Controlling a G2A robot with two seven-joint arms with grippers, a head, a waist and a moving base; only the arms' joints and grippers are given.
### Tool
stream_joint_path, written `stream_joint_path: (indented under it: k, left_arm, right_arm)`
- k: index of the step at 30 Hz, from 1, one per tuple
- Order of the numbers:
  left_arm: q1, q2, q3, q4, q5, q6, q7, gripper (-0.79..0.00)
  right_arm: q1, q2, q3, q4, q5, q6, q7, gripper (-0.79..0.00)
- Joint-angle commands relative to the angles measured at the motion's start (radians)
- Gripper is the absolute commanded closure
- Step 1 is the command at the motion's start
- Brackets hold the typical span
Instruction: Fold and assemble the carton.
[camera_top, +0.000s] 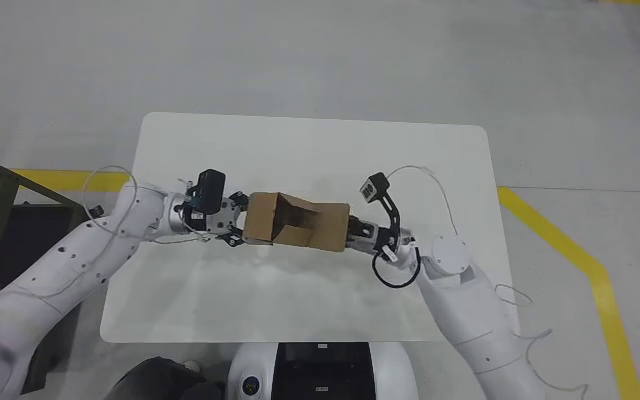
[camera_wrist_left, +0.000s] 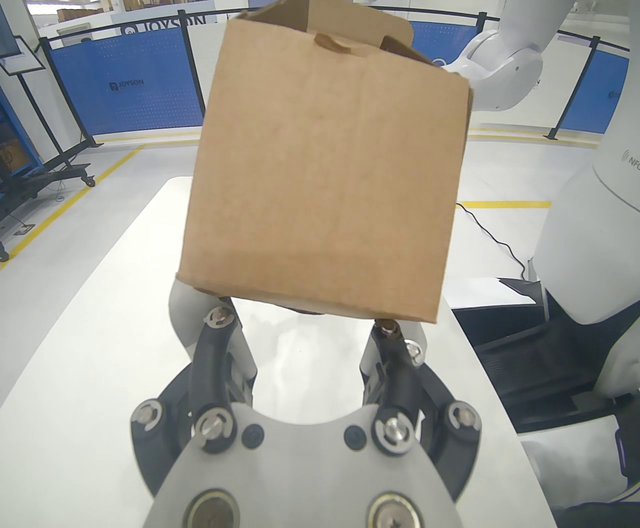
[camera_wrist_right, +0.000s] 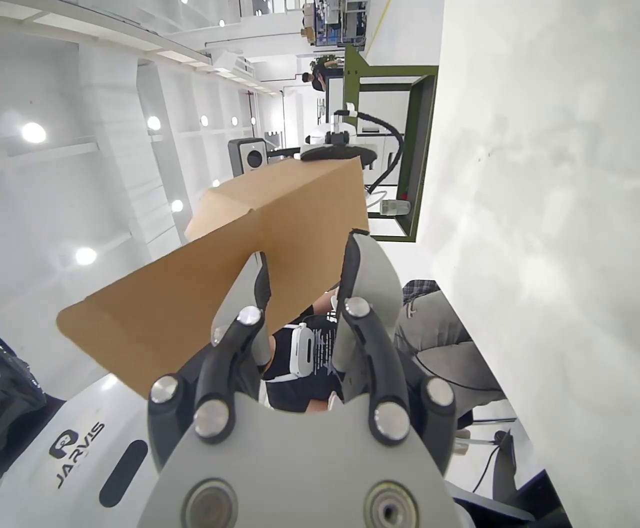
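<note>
Carton (camera_top: 298, 221) is over the middle of the white table (camera_top: 300, 150), lying left to right between my two grippers, open side up in the top view. My left gripper (camera_top: 232, 220) is at its left end. Its fingers (camera_wrist_left: 212, 350) are spread wide, with the tips tucked behind the lower edge of the big brown panel, so I can't confirm any clamp there, only contact at that edge. My right gripper (camera_top: 355, 233) is at the right end. Its fingers (camera_wrist_right: 370, 280) are partly apart with a clear gap between them, and the tips lie over the carton's long side panel. From the left wrist view the carton sits tilted, with bare table showing below it.
</note>
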Motion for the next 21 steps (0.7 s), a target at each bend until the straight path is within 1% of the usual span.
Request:
stream_joint_path:
  k: [1,4,6,8,9,10,11,12,13,14,18,21]
  left_arm:
    - [-0.005,-0.003,0.004,0.006,0.005,0.001,0.001,0.000]
    - [-0.009,-0.007,0.010,0.021,0.003,0.004,0.004,0.000]
    - [-0.010,-0.008,0.013,0.027,0.001,0.005,0.005,0.000]
    - [-0.012,-0.009,0.016,0.030,-0.002,0.005,0.005,0.000]
    - [-0.013,-0.010,0.017,0.031,-0.002,0.005,0.005,0.000]
    - [-0.013,-0.010,0.019,0.032,-0.003,0.005,0.005,0.000]
    - [-0.014,-0.010,0.020,0.033,-0.004,0.004,0.004,0.000]
    - [-0.014,-0.011,0.021,0.035,-0.006,0.004,0.004,0.000]
    - [-0.015,-0.011,0.023,0.037,-0.007,0.004,0.004,0.000]
    - [-0.015,-0.012,0.024,0.040,-0.007,0.003,0.003,0.000]
    - [-0.016,-0.013,0.029,0.060,-0.006,0.000,0.000,0.000]
    - [-0.021,-0.013,0.030,0.091,0.025,0.000,0.000,0.000]
  right_arm:
    - [0.000,0.001,0.002,0.001,-0.013,0.001,-0.030,-0.296]
    - [-0.009,0.005,0.014,0.005,-0.021,0.000,-0.062,-0.311]
    - [-0.016,0.008,0.021,0.009,-0.026,0.003,-0.071,-0.336]
    - [-0.020,0.011,0.027,0.014,-0.023,0.007,-0.071,-0.382]
    - [-0.021,0.012,0.029,0.017,-0.020,0.008,-0.071,-0.425]
    - [-0.022,0.013,0.033,0.021,-0.014,0.006,-0.073,-0.489]
    - [-0.023,0.014,0.037,0.023,-0.007,0.003,-0.074,-0.523]
    - [-0.025,0.015,0.041,0.026,0.005,-0.002,-0.072,-0.610]
    - [-0.026,0.016,0.046,0.031,0.014,-0.007,-0.071,-0.733]
    - [-0.028,0.017,0.052,0.033,0.026,-0.014,-0.068,-0.785]
    - [-0.044,0.026,0.088,0.021,0.067,-0.058,-0.034,-0.785]
    - [-0.069,0.035,0.117,-0.019,0.068,-0.071,-0.019,-0.785]
